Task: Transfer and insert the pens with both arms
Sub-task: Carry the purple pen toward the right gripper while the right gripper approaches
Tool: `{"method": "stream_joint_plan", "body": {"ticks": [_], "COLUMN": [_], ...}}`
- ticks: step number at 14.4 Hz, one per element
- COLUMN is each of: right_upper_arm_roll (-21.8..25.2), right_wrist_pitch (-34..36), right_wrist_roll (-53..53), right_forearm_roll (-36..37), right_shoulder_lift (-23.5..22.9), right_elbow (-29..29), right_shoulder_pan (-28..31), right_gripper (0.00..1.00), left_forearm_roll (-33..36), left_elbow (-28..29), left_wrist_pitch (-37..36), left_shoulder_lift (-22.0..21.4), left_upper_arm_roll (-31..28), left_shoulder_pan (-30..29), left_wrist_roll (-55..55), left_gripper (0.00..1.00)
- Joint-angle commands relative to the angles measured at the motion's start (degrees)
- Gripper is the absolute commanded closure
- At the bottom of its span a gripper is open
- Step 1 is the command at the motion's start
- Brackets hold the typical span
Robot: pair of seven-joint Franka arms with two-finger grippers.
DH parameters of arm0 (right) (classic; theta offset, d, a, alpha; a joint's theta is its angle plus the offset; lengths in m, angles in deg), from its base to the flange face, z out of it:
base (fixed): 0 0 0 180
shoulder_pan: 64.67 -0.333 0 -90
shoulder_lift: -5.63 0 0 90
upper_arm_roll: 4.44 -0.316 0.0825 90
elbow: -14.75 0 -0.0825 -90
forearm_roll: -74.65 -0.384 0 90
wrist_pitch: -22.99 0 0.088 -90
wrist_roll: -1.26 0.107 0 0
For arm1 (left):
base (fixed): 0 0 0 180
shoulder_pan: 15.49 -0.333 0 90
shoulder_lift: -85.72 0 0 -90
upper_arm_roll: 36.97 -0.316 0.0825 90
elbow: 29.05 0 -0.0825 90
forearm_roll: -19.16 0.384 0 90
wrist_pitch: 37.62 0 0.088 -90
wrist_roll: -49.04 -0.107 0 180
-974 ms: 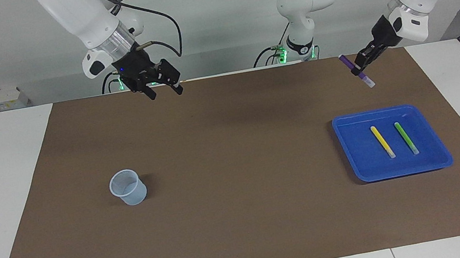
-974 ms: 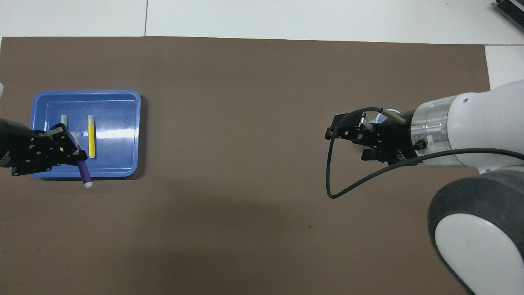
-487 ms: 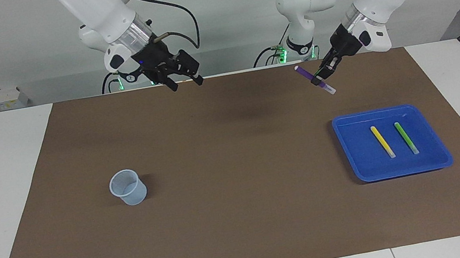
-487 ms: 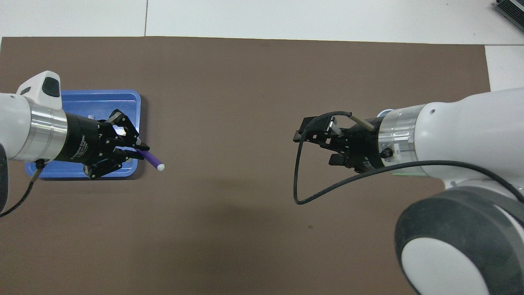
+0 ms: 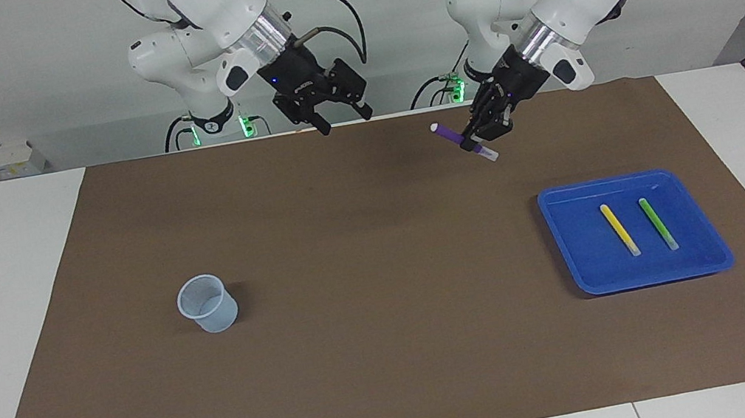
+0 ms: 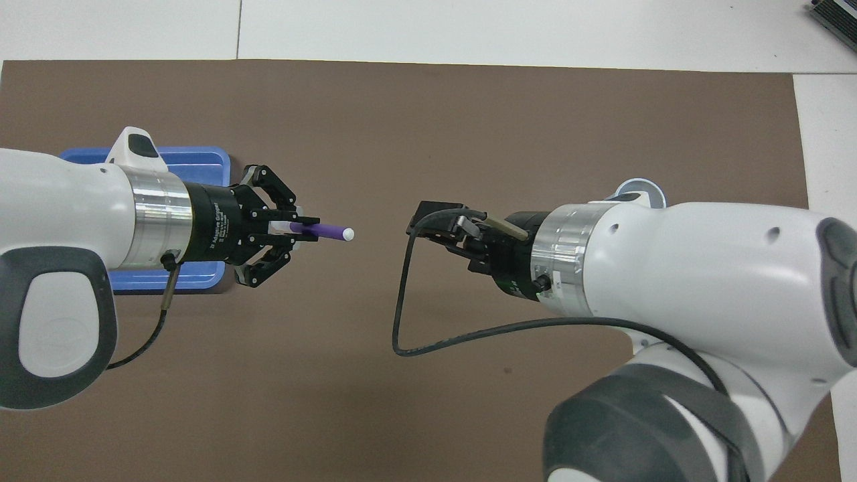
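The only lettering that shows is a line of white print along the black body of the left gripper [image 6: 294,231], seen in the overhead view; it seems to end in the word "Gripper", with a few small characters ahead of it that are too fine to make out. Nothing else carries writing that can be read: the arms' white shells, the pens, the tray and the cup show no legible label, brand, number or sign.

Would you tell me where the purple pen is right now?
The purple pen is in the air, held by the shut left gripper over the brown mat, pointing toward the open right gripper.
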Motion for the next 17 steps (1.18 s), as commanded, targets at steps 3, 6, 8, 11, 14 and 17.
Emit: {"method": "stream_joint_plan", "body": {"ticks": [3,6,8,11,14,17], "right_upper_arm_roll": [0.2,0.2,0.2,0.2,0.2,0.1], "right_wrist_pitch": [-9.6,-14.6,-14.6,-14.7,-14.7,-14.7], "right_wrist_roll": [2.6,-0.2,-1.1,-1.4,-0.4,1.7], "right_forearm_roll": [-1.3,-1.2,-1.3,-1.2,-2.3,-3.0], "right_shoulder_lift": [-1.7,-3.9,-4.1,-4.7,-4.7,-4.7], "right_elbow": [1.0,0.8,0.6,0.4,0.1,0.0], "right_shoulder_pan": [-3.5,-3.9,-3.9,-4.0,-4.1,-5.6], "right_gripper": [0.00,0.00,0.00,0.00,0.05,0.08], "left_forearm_roll": [-10.1,-12.5,-13.0,-14.3,-15.3,-15.3], "left_elbow": [4.0,3.9,3.6,3.7,3.9,4.0], "left_wrist_pitch": [6.1,5.0,3.5,4.2,6.0,6.8], "left_shoulder_lift": [-2.0,-2.0,-2.1,-2.3,-2.2,-2.2], "left_upper_arm_roll": [-0.9,-0.8,-0.8,-0.7,-0.8,-0.8], "left_shoulder_pan": [2.9,3.3,3.3,3.4,4.2,4.2], "left_wrist_roll": [3.5,3.7,3.7,3.7,4.1,5.4], "left_gripper": [1.00,1.00,1.00,1.00,1.00,1.00]}}
